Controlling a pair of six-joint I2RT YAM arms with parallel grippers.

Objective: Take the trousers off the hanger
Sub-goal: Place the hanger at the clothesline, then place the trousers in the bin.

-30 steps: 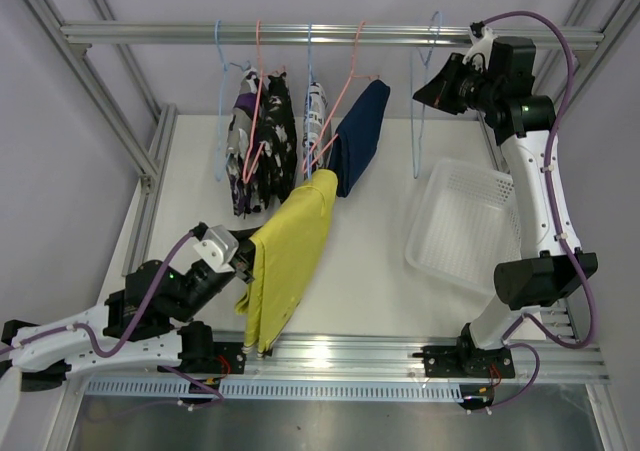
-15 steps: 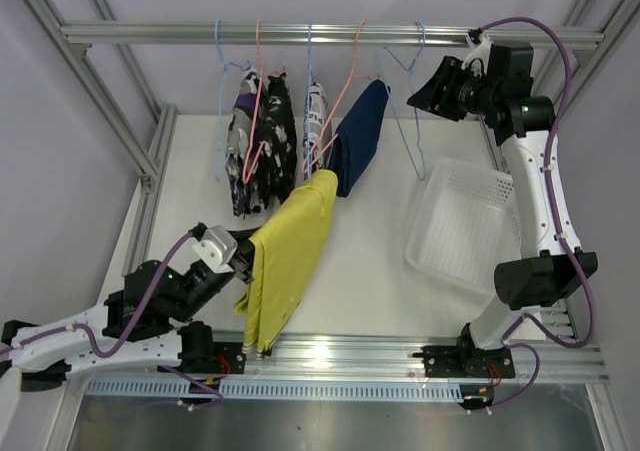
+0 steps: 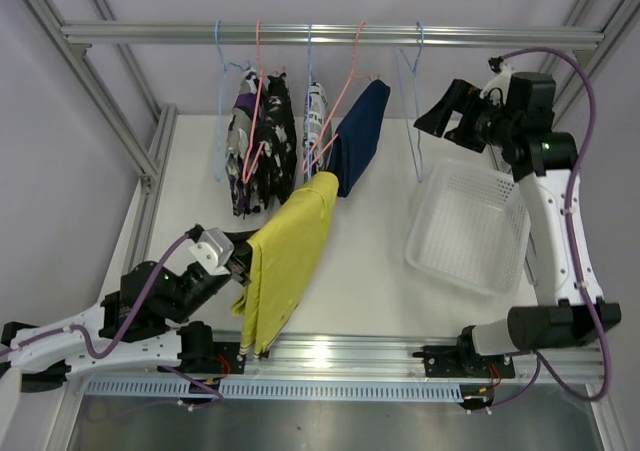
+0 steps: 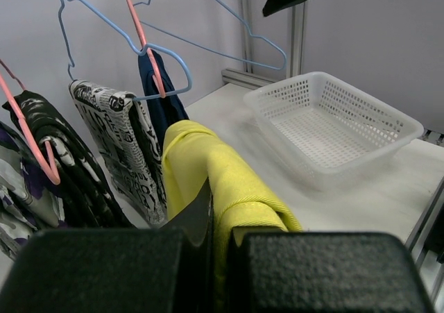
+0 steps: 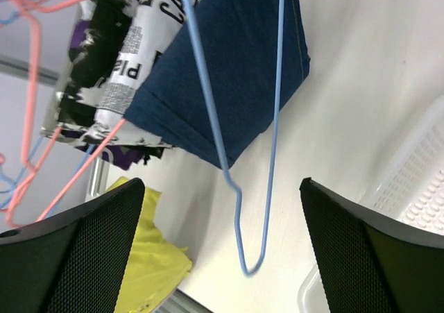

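The yellow-green trousers (image 3: 290,251) are off the hangers, held by my left gripper (image 3: 240,263), which is shut on their left edge. The left wrist view shows the yellow cloth (image 4: 232,181) pinched between my left gripper (image 4: 222,237) jaws. The navy trousers (image 3: 358,136) and the black, white and purple patterned trousers (image 3: 260,146) hang from pink and blue hangers on the rail (image 3: 330,36). My right gripper (image 3: 437,111) stands open beside an empty blue hanger (image 3: 415,101). In the right wrist view that hanger (image 5: 272,153) dangles free between the wide-open fingers (image 5: 83,250), touching neither.
A white perforated basket (image 3: 470,226) sits on the table at the right, below my right arm. The aluminium frame posts stand at both sides, and the table's front rail (image 3: 400,349) runs just beyond the yellow cloth's lower end.
My right gripper opened, let go of the blue hanger and drew back to the right and down from the rail. The hanger swung to hang free. The left arm stayed put.
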